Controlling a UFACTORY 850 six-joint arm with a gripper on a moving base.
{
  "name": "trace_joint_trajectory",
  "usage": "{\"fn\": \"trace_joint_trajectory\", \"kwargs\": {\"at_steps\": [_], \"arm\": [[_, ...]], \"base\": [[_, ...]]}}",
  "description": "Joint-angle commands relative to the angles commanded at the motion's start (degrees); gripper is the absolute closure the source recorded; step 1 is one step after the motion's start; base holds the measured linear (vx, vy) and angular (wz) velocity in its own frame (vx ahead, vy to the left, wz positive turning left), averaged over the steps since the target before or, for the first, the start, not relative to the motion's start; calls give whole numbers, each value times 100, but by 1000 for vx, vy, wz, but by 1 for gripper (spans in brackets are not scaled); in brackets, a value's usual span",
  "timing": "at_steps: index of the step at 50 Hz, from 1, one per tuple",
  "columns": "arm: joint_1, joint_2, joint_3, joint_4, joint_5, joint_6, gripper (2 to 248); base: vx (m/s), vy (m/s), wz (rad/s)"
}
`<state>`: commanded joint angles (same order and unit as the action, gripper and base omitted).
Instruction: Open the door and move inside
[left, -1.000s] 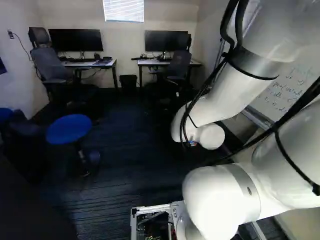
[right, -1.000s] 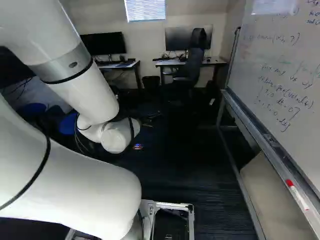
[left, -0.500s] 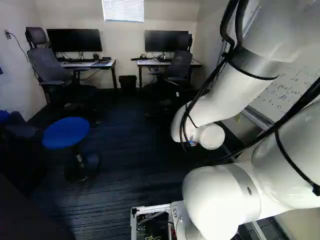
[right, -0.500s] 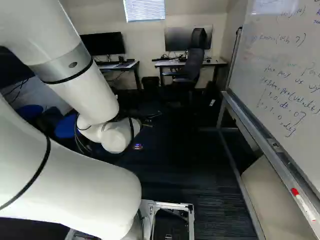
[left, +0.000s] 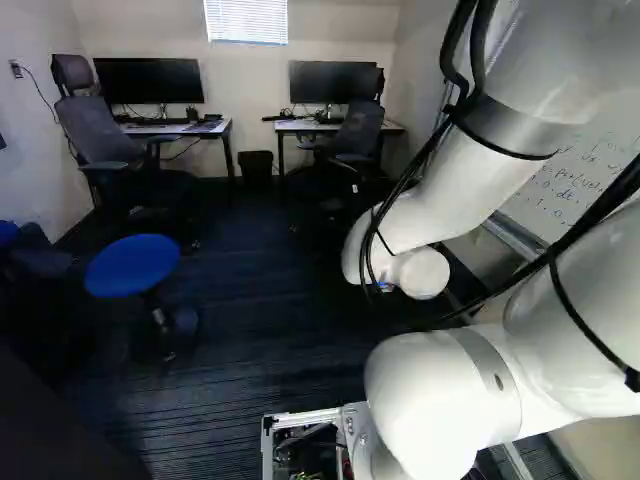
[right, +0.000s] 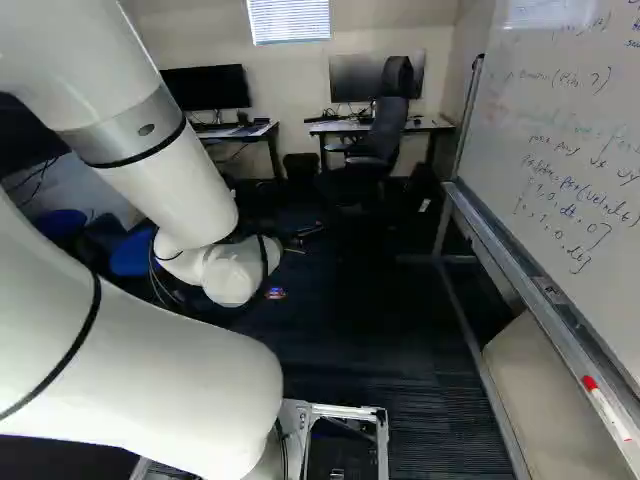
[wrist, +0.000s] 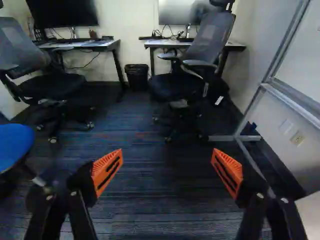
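Note:
No door shows in any view. In the right base view a dark part of the gripper (right: 308, 231) juts past the arm's white wrist, and the rest is hidden behind it. The wrist view shows the gripper (wrist: 167, 172) with its two orange-padded fingers wide apart and nothing between them. Dark carpet (wrist: 160, 200) lies below and ahead of the fingers.
A blue stool (left: 132, 265) stands left of the arm. Office chairs (wrist: 200, 60) and desks (wrist: 90, 44) line the far wall, with a bin (wrist: 136, 76) between them. A whiteboard on a metal frame (right: 500, 260) runs close along the right side.
The base has moved a little ahead: the stool and whiteboard frame have shifted outward and down in the base views. Against its lowest joint, the arm has not moved.

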<state>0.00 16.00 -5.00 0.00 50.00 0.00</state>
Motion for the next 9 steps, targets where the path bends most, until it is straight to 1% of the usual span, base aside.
{"fn": "trace_joint_trajectory", "kwargs": {"at_steps": [9], "arm": [[0, 0, 0, 0, 0, 0, 3]], "base": [[0, 0, 0]]}}
